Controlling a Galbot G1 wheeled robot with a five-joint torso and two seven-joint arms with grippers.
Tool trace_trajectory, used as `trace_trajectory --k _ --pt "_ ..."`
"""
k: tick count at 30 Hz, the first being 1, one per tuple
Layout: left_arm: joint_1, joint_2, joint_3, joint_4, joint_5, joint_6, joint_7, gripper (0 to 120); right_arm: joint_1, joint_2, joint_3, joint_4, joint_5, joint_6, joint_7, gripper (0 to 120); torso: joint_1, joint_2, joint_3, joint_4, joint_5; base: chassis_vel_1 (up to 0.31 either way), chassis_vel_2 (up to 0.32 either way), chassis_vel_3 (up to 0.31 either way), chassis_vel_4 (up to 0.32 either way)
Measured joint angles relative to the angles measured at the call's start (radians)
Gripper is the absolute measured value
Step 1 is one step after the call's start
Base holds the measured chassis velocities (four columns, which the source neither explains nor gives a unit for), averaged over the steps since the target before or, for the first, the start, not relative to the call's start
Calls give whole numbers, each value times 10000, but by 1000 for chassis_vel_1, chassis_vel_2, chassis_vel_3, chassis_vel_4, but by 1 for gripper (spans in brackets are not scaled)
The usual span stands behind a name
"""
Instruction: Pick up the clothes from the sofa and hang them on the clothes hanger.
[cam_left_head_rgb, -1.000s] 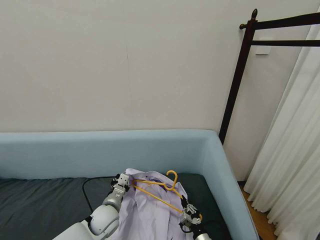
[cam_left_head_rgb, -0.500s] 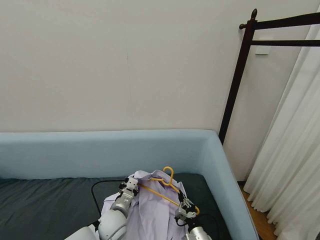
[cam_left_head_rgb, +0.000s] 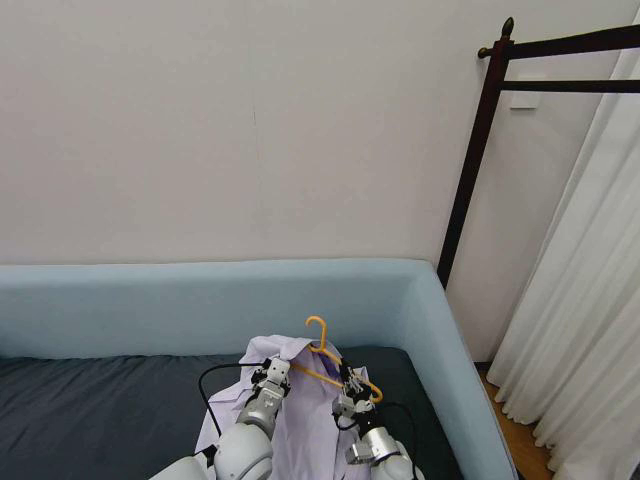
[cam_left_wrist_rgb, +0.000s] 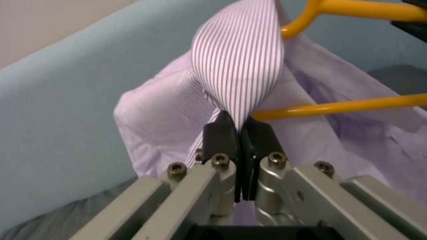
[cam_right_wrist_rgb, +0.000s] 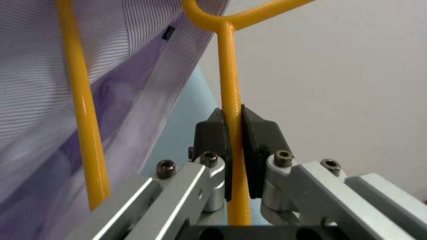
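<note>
- The left gripper (cam_left_wrist_rgb: 237, 122) pinches the shirt (cam_left_head_rgb: 305, 425) at its collar, and the right gripper (cam_right_wrist_rgb: 232, 120) is clamped on the yellow hanger (cam_right_wrist_rgb: 227, 65).
- Both hold the load low above the sofa (cam_left_head_rgb: 200, 300). The dark rack (cam_left_head_rgb: 478, 150) stands high to the right, nearer the right gripper.

Lilac pinstriped shirt (cam_left_wrist_rgb: 233, 65), yellow hanger (cam_right_wrist_rgb: 229, 75), pale-blue sofa (cam_left_head_rgb: 200, 300).

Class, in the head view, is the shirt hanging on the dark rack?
No, the shirt is down at the sofa, held by the left pincer, apart from the rack.
</note>
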Motion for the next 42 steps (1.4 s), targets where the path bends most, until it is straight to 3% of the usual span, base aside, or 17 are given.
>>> trace_trajectory --k 7,14,22,28,33,35,36,40,41,42 --pt "-230 -329 174 -395 -675 366 -781 0 484 -168 -281 -78 76 281 -164 4 0 0 0 0 1 0 0 0 0" --pt "-375 -837 193 -383 -1002 299 -1185 0 278 -332 -298 270 -609 1197 -583 4 0 0 0 -3 0 0 0 0 0" --pt "-72 -375 298 -777 -1109 471 -1287 0 354 -478 -348 529 -60 1243 -670 4 0 0 0 0 0 0 0 0 0" --pt "379 -58 256 -1172 -1102 746 -1436 21 570 -500 -359 612 277 1215 -692 4 0 0 0 0 -1 0 0 0 0" --pt "574 505 94 -1820 -942 1120 -1294 41 607 -511 -167 556 279 1194 -627 4 -1 0 0 -1 -1 0 0 0 0" --pt "707 1098 -121 -2224 -908 746 -808 49 608 -567 -73 513 192 1247 -588 4 0 0 0 -2 -2 0 0 0 0" --pt "707 1098 -121 -2224 -908 746 -808 49 608 -567 -73 513 192 1247 -588 4 0 0 0 -2 -2 0 0 0 0" --pt "1085 2667 -727 -2727 -812 -1495 1680 68 608 -665 88 446 34 1387 -527 4 0 1 0 -1 -4 0 0 0 0" --pt "1178 3162 -929 -2875 -816 -1925 2226 71 608 -677 142 425 -17 1440 -512 4 0 1 0 0 -4 0 0 0 0" --pt "1178 3162 -929 -2875 -816 -1925 2226 71 608 -677 142 425 -17 1440 -512 4 0 1 0 0 -4 0 0 0 0"
